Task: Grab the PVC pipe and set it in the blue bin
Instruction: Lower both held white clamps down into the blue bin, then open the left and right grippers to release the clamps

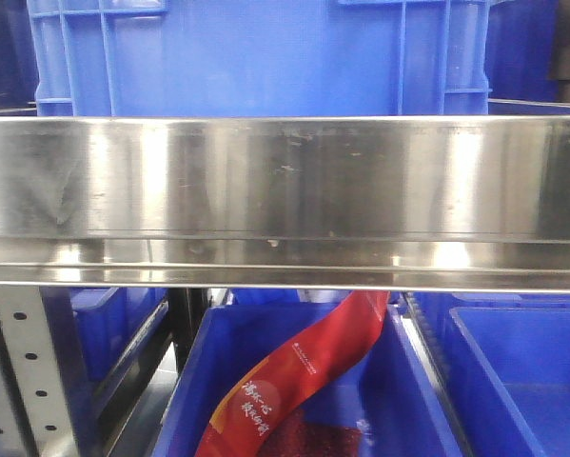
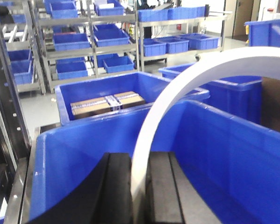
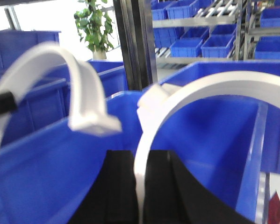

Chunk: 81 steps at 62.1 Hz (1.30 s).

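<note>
Left pincer (image 2: 140,161) and right pincer (image 3: 140,158) each pinch a smooth, white, arched PVC pipe (image 2: 200,70) above the glossy plastic blue bin (image 2: 224,154).

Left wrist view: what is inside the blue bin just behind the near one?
A flat brown box with a pale band lies in the far bin. The near bin hides its front floor.

Steel shelf rail (image 1: 285,200) spans the frame — blue bins (image 1: 256,57) behind, red packet (image 1: 299,376) below.

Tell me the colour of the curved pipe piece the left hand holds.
The curved pipe piece is white, clearest in the left wrist view.
</note>
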Available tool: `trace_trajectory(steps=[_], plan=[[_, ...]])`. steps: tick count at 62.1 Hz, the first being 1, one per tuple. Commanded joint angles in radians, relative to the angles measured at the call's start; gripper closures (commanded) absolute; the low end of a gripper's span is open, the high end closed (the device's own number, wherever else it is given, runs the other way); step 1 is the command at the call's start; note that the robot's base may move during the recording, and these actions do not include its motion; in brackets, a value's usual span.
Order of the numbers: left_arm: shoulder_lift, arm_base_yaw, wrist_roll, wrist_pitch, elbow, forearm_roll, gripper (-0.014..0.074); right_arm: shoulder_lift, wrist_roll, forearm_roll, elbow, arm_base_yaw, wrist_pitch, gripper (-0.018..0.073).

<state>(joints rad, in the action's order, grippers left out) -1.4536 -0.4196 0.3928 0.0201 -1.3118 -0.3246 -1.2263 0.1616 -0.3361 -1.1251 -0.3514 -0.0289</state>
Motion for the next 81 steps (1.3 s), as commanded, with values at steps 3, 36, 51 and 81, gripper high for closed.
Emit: trace_trajectory(steps=[3, 36, 51, 81], plan=[[-0.012, 0.003, 0.0, 0.028, -0.041, -0.008, 0.0707, -0.02, 0.005, 0.008, -0.042, -0.001, 0.038, 0.0722], [-0.079, 0.008, 0.0, 0.032, -0.068, -0.008, 0.0707, -0.137, 0.005, 0.016, -0.104, -0.001, 0.06, 0.0722], [-0.078, 0.037, 0.0, 0.032, -0.068, -0.008, 0.0707, -0.169, 0.005, 0.06, -0.109, -0.001, 0.055, 0.0722], [-0.081, 0.039, 0.0, 0.022, -0.068, -0.008, 0.0707, -0.187, 0.005, 0.062, -0.109, -0.001, 0.059, 0.0719]])
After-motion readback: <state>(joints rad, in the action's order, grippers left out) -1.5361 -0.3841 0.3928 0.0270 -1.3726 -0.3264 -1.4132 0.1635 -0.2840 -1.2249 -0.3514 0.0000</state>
